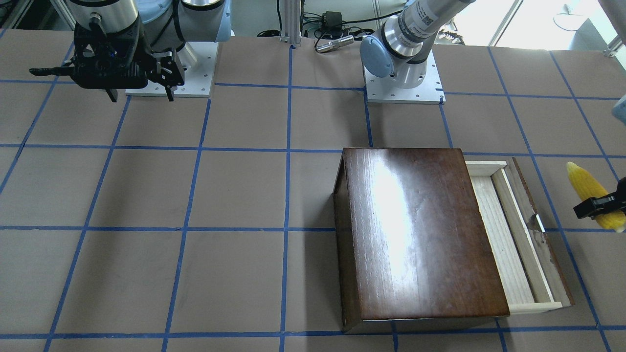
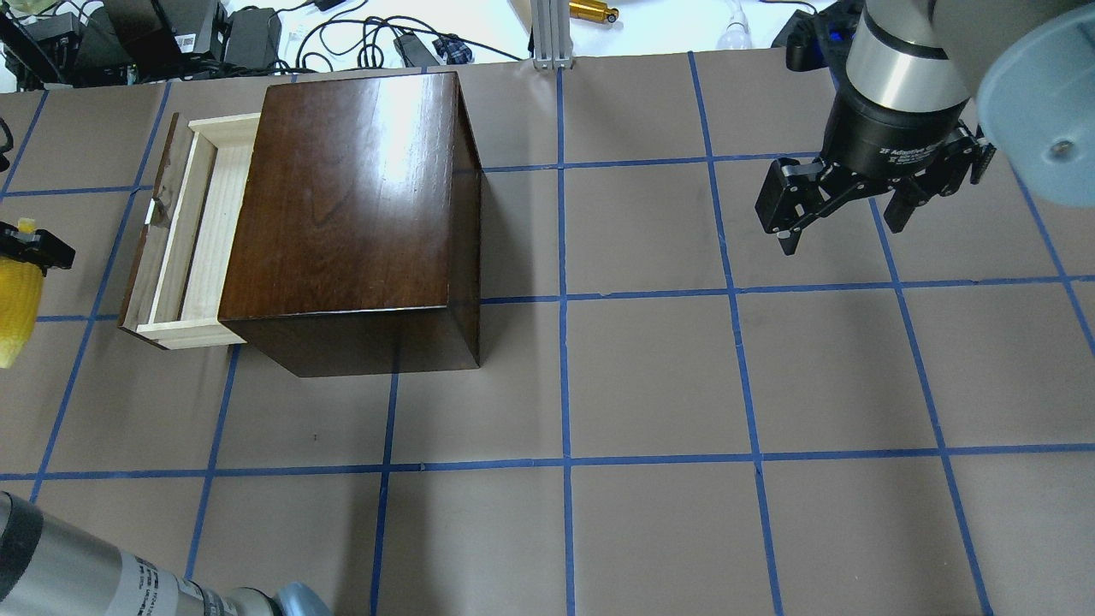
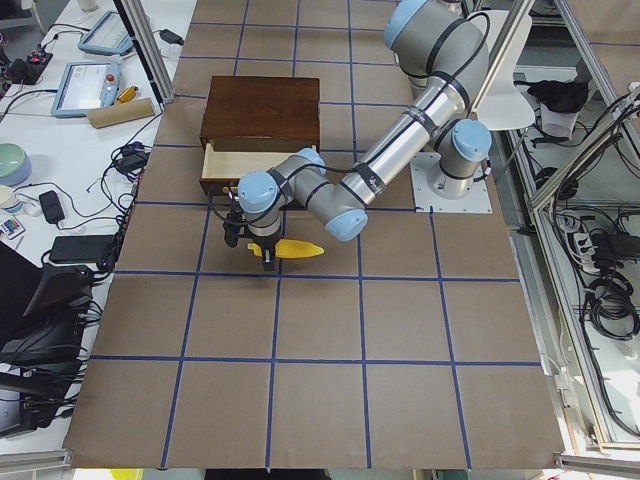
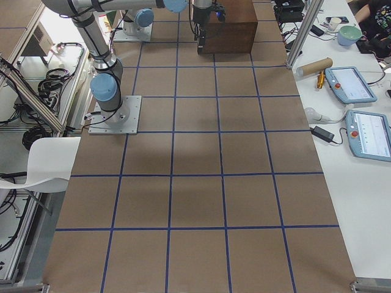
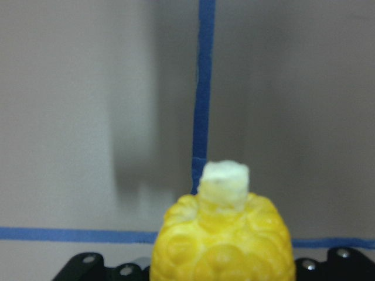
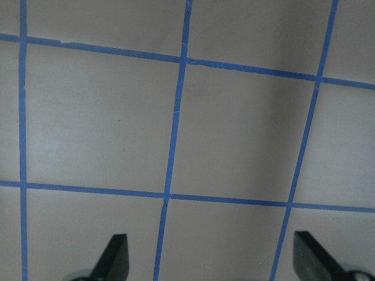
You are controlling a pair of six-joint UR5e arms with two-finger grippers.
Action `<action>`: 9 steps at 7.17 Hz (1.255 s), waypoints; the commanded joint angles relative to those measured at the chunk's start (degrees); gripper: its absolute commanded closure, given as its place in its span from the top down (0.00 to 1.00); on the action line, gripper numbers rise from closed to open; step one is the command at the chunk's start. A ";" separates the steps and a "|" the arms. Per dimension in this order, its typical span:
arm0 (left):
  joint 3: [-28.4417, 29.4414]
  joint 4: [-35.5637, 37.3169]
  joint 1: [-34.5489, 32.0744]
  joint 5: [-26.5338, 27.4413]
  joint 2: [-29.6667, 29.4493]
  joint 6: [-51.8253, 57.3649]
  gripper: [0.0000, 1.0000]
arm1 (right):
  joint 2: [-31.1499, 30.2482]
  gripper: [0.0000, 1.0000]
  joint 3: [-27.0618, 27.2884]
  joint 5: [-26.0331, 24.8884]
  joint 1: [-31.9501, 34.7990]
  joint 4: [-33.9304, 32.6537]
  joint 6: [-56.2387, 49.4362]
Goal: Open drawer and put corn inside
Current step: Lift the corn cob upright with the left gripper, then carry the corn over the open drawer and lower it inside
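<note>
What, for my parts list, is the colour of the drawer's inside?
Pale unfinished wood lines the drawer, unlike its dark brown front. The exterior front-facing view shows it best.

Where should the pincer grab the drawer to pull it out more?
Grab the small metal handle in the middle of the dark front of the drawer, coming from the robot's left side, away from the box. That front is flat and wide, so the handle is the only bit sticking out.
</note>
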 commanded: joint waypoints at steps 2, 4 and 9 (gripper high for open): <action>7.60 -12.12 -6.76 -1.78 4.30 -8.88 0.00 | -0.02 1.00 0.00 0.02 0.00 0.00 0.00; 8.86 -13.02 -15.19 -5.80 4.74 -10.06 0.00 | -0.02 1.00 0.00 0.02 0.00 0.00 0.00; 5.26 -11.27 -20.86 -6.26 3.16 -14.88 0.00 | 0.07 1.00 0.00 0.02 0.00 0.00 0.00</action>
